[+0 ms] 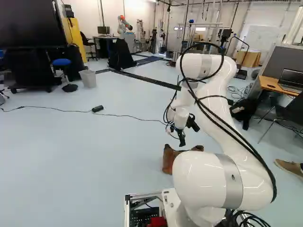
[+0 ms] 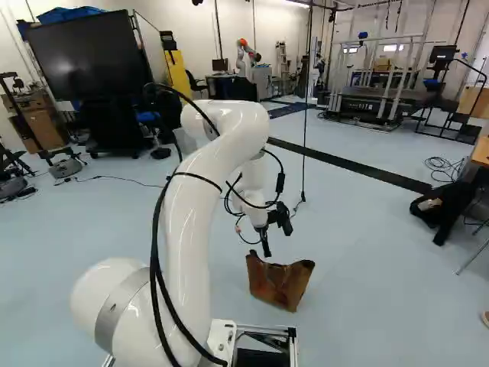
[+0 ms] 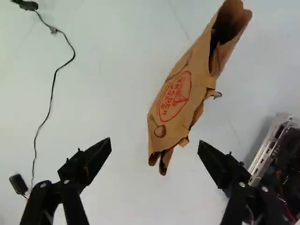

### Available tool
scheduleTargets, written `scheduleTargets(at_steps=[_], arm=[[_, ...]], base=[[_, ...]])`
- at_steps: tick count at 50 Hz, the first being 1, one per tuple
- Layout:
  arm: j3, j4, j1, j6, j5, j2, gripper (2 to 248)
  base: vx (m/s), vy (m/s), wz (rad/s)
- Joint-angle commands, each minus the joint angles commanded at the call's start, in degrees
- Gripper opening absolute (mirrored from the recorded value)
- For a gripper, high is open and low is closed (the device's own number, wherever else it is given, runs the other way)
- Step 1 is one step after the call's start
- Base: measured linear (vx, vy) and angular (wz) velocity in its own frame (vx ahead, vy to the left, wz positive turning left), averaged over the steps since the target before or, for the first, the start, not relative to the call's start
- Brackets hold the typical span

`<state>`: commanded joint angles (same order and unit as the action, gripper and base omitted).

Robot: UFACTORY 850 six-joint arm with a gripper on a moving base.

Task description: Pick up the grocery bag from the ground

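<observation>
Right base view: a brown paper grocery bag [image 2: 280,284] sits on the pale floor just below and right of center; the black gripper [image 2: 278,245] hangs over it, fingers spread wide and holding nothing; a dark bundle [image 2: 447,205] lies on the floor at center right, a metal frame [image 2: 374,95] rises at upper right, and a large dark screen [image 2: 90,53] fills the upper left, with another robot [image 2: 246,57] in the background at upper center. Left base view: the white arm covers part of the bag, low and right of center; a cable [image 1: 61,110] with a small black box [image 1: 97,109] crosses the floor from the left edge toward the middle; a wastebasket [image 1: 88,78] and a blue-seated stool [image 1: 61,62] stand at upper left, while a laptop [image 1: 291,80] rests on a wooden table [image 1: 271,84] at the right, a device outside the right base view's reach. Wrist view alone shows the bag's red round print and dark, gaping mouth; its narrow end points back between the parted fingers, its mouth lies farther ahead, and a metal-edged part of the base [image 3: 268,150] appears beside one finger.
</observation>
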<state>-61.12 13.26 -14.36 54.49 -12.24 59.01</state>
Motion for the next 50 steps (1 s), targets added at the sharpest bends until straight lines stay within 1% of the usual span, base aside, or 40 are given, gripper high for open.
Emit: scheduleTargets(at_steps=[4, 11, 50], arm=[[-0.63, 0.00, 0.00, 1.52, 0.00, 0.87, 247], [-1.74, 0.00, 0.00, 2.34, 0.00, 2.40, 247], [-7.31, 0.00, -0.23, 2.51, 0.00, 10.52, 247]], base=[[0.000, 0.000, 0.000], [0.000, 0.000, 0.000], [0.000, 0.000, 0.000]])
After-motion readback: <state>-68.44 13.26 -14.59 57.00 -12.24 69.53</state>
